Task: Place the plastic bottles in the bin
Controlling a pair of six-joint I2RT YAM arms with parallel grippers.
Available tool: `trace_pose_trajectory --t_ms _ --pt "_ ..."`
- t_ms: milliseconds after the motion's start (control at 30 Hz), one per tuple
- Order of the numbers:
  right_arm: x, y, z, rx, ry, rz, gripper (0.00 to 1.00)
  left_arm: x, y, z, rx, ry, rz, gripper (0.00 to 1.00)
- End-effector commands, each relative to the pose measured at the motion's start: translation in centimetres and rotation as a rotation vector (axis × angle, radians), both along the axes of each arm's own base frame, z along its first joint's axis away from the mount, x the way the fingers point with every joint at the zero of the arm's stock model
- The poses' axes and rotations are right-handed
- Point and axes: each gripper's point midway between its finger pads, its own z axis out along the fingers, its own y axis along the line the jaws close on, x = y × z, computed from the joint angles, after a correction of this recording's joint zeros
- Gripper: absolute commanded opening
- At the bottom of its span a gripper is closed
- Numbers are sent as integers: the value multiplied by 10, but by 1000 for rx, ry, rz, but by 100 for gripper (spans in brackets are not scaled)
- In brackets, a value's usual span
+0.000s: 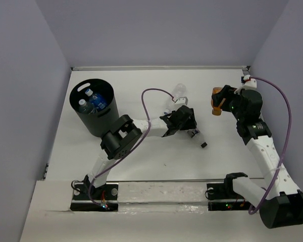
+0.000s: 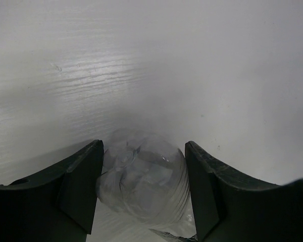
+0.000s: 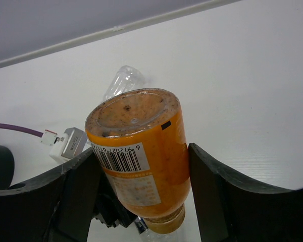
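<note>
Left end effector (image 2: 143, 147): at the centre of the scene and low over the white tabletop (image 2: 151, 60). Its black fingers (image 2: 81, 191) stand on either side of a crumpled clear plastic bottle (image 2: 144, 184). They look to be against its sides, but I cannot tell whether they are clamped or only bracketing it. Walls this thin and crushed would likely buckle or squirt out under a squeeze.
Black cylindrical bin (image 1: 98, 121): far left and upright, with blue-labelled clear bottles (image 1: 93, 98) inside. The left arm's elbow sits just beside its wall, so a careless swing toward the rim could knock it.
Purple cable (image 1: 156, 93): loops out from the left wrist and could drag across whatever lies beyond it.
Second clear plastic bottle (image 1: 179, 91): lies on the tabletop just beyond the left wrist, near that loop. A nudge could send it rolling toward the far wall.
Right end effector (image 3: 141, 148): right of centre and far, clamped on a tilted orange plastic bottle (image 3: 151, 126) that seems raised off the tabletop.
Orange bottle's route: the bin is well apart from it and the left arm lies between, so reaching across risks a collision. The smooth, round body could also pivot or slip in the grip.
</note>
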Motion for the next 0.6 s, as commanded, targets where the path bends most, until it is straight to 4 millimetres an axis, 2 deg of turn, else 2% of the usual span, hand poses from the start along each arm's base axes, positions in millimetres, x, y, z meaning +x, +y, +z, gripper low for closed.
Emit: trace_pose_trajectory --t_ms 0,33,133,167,200,233,300,333,400,433,500,533,567 --pt "-1 6 24 25 -74 28 46 -6 0 30 -37 -64 -23 33" --pt "-2 6 24 25 -74 30 46 -8 0 43 -54 -82 -27 31" --pt "-4 7 27 32 -84 33 46 -15 7 49 -40 -104 -47 24" --pt "-5 7 29 33 -90 35 46 -17 8 63 -56 -123 -51 23" --pt "-5 7 28 34 -90 36 46 -21 12 63 -44 -130 -61 19" --pt "-7 7 30 33 -94 36 46 -23 15 79 -60 -151 -69 19" --pt "-8 7 32 32 -101 35 46 -30 25 86 -42 -175 -89 13" --pt "-10 6 34 32 -105 35 46 -33 34 109 -54 -200 -86 12" --pt "-13 7 39 33 -118 40 46 -38 53 124 -23 -238 -77 12" --pt "-15 7 41 34 -123 45 46 -42 67 153 -38 -268 -65 12" --pt "-19 10 48 49 -143 58 46 -48 86 181 -42 -310 -49 12" --pt "-20 12 51 57 -156 67 46 -52 106 213 -51 -359 -21 12" --pt "-22 13 53 63 -165 74 46 -54 118 230 -59 -388 2 12"
